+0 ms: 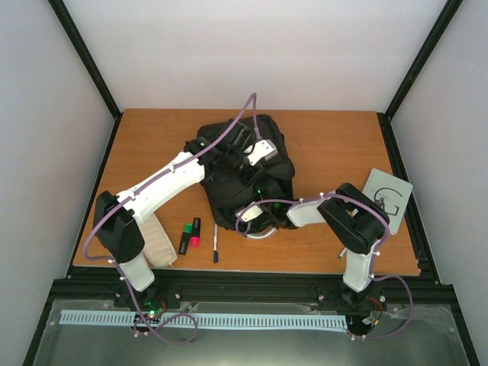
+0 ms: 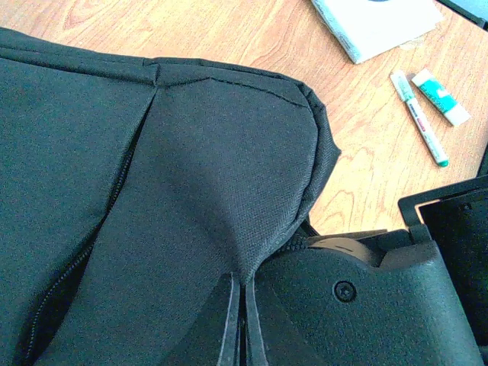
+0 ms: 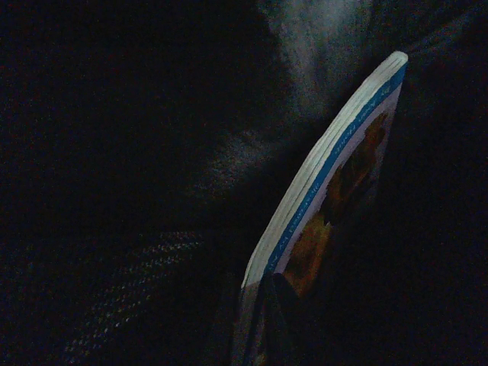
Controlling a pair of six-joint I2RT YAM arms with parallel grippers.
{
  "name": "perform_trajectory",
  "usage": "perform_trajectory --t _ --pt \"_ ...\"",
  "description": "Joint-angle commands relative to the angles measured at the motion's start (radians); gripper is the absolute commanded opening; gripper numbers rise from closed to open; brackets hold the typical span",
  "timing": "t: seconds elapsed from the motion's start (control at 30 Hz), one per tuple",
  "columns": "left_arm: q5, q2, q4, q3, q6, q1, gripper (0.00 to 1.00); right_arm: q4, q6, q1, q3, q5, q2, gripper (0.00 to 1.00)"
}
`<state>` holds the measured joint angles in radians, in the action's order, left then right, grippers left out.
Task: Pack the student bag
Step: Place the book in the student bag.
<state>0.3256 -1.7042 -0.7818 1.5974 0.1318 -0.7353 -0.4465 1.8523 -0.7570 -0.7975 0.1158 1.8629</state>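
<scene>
The student bag (image 1: 245, 171), a black fabric backpack, lies in the middle of the table. My left gripper (image 1: 258, 156) is over it. In the left wrist view it (image 2: 244, 293) is shut on a pinched fold of the bag's fabric (image 2: 191, 152) and pulls it up into a peak. My right gripper (image 1: 258, 213) reaches into the bag's near edge. In the right wrist view it (image 3: 263, 305) is in the dark interior, shut on a thin book (image 3: 328, 183) with a blue spine and an orange cover.
A whitish ribbed pouch (image 1: 160, 240), two highlighters (image 1: 189, 235) and a pen (image 1: 216, 244) lie at the front left. A white notebook (image 1: 387, 194) lies at the right edge. The left wrist view shows the notebook (image 2: 374, 23), a green-and-white marker (image 2: 418, 114) and an eraser (image 2: 441, 95).
</scene>
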Motion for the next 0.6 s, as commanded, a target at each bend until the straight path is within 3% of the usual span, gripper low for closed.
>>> perform_trajectory --t 0.0,0.17,0.27,0.57 --pt "0.067 0.057 0.022 0.035 0.012 -0.016 0.01 -0.038 0.002 0.024 -0.001 -0.018 0.0 0.15" --pt "0.039 0.054 0.033 0.022 0.003 -0.016 0.01 0.093 -0.035 0.017 0.047 -0.068 -0.107 0.27" --pt "0.014 0.045 0.039 0.015 0.0 -0.016 0.01 0.285 -0.059 0.008 0.062 -0.126 -0.221 0.33" --pt "-0.084 0.006 0.081 0.025 -0.014 -0.015 0.01 0.739 -0.265 -0.055 0.028 -0.198 -0.332 0.38"
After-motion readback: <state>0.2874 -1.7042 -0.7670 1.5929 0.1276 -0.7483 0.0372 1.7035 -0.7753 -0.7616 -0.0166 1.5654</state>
